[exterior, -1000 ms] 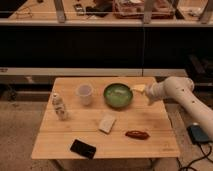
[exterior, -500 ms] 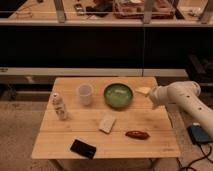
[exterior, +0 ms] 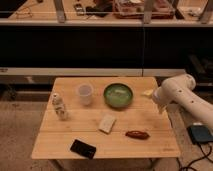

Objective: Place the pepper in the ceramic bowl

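The dark red pepper [exterior: 137, 134] lies on the wooden table [exterior: 65, 135], near the front right. The green ceramic bowl [exterior: 118, 95] stands at the back middle of the table and looks empty. My white arm [exterior: 176, 93] reaches in from the right. Its gripper [exterior: 148, 93] shows as a pale tip over the table's right back part, just right of the bowl and well behind the pepper. It holds nothing that I can see.
A translucent white cup [exterior: 85, 93] stands left of the bowl. A small pale figure-like object [exterior: 59, 106] is at the left, a tan block [exterior: 107, 123] in the middle, and a black flat object [exterior: 83, 148] at the front. A dark shelf unit stands behind the table.
The arm and gripper have drawn back to the right, a little away from the bowl. The pepper, the bowl and the other objects have not moved.
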